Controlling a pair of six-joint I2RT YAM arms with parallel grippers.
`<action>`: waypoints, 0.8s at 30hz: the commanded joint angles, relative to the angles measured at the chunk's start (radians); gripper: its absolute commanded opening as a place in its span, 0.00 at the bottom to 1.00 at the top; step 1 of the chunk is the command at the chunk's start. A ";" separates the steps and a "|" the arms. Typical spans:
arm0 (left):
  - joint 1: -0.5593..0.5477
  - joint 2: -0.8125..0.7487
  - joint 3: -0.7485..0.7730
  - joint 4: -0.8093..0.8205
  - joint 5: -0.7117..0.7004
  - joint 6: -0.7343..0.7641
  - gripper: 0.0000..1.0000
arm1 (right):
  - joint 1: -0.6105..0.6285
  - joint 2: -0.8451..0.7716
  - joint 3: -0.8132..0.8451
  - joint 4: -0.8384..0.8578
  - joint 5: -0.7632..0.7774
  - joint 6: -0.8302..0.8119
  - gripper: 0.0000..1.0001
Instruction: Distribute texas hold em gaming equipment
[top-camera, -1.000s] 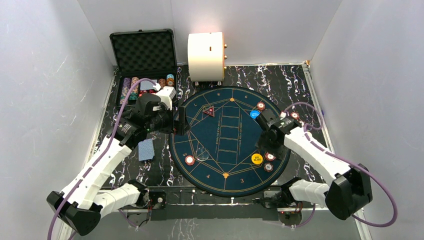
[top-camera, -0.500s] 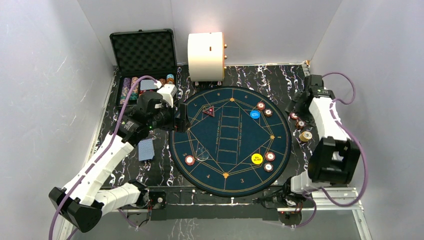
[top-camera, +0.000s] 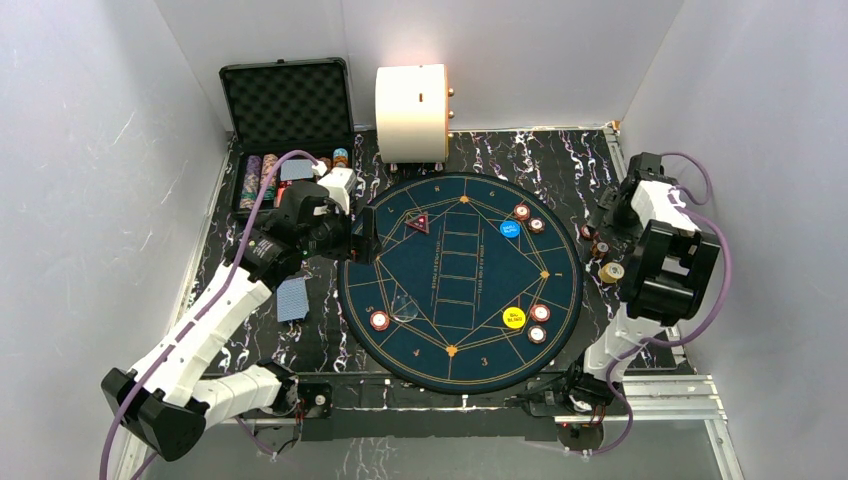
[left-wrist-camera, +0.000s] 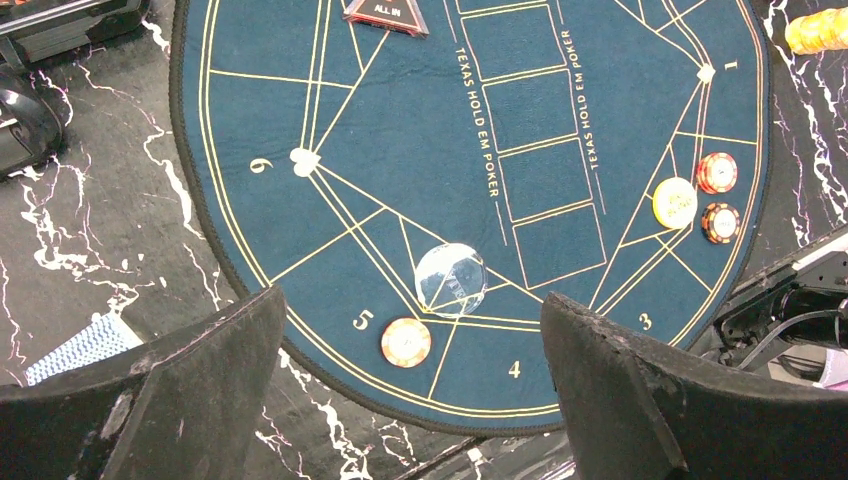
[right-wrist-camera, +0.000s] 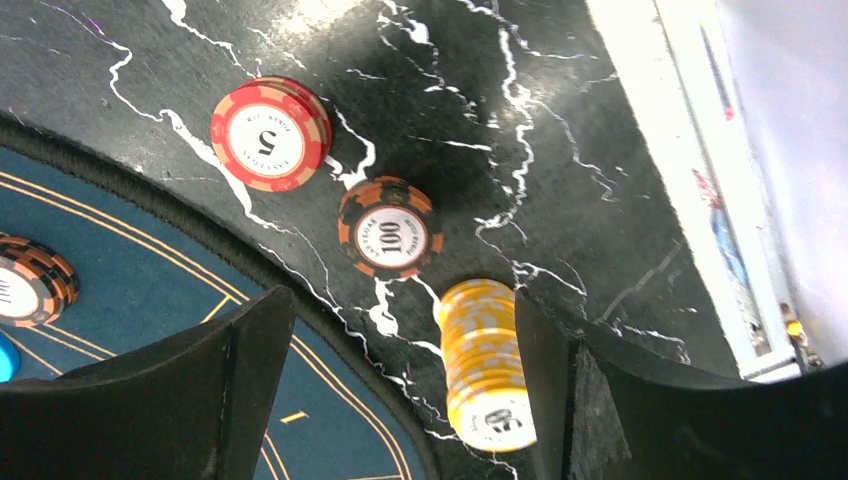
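The round blue poker mat (top-camera: 460, 280) carries a blue button (top-camera: 509, 229), a yellow button (top-camera: 513, 318), a red triangular marker (top-camera: 417, 223) and small stacks of chips (top-camera: 540, 313). My left gripper (left-wrist-camera: 412, 298) hangs open above the mat's left edge, over a cream chip (left-wrist-camera: 406, 342) by seat 5 and a clear disc (left-wrist-camera: 451, 279). My right gripper (right-wrist-camera: 403, 300) is open low over the table right of the mat. A yellow chip stack (right-wrist-camera: 487, 365) stands between its fingers, close to the right finger (right-wrist-camera: 600, 400). Beyond it stand an orange stack (right-wrist-camera: 390, 226) and a red stack (right-wrist-camera: 270, 133).
The open black case (top-camera: 288, 100) with rows of chips stands at the back left, a big cream cylinder (top-camera: 412, 110) beside it. Blue-backed cards (top-camera: 292, 298) lie left of the mat. The table's right rail (right-wrist-camera: 690, 180) runs close by the right gripper.
My right arm has swung off the mat's right side to the table's right edge and now sits over the chip stacks, jaws wider. The left arm has hardly moved.
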 joint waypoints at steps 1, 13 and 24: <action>-0.002 -0.003 -0.012 0.013 -0.023 0.023 0.98 | 0.003 0.055 0.030 0.043 -0.050 -0.041 0.86; -0.012 0.002 -0.001 -0.005 -0.034 0.030 0.99 | 0.003 0.134 0.040 0.044 -0.019 -0.061 0.76; -0.015 0.004 -0.001 0.002 -0.038 0.030 0.98 | 0.002 0.186 0.060 0.046 -0.040 -0.062 0.75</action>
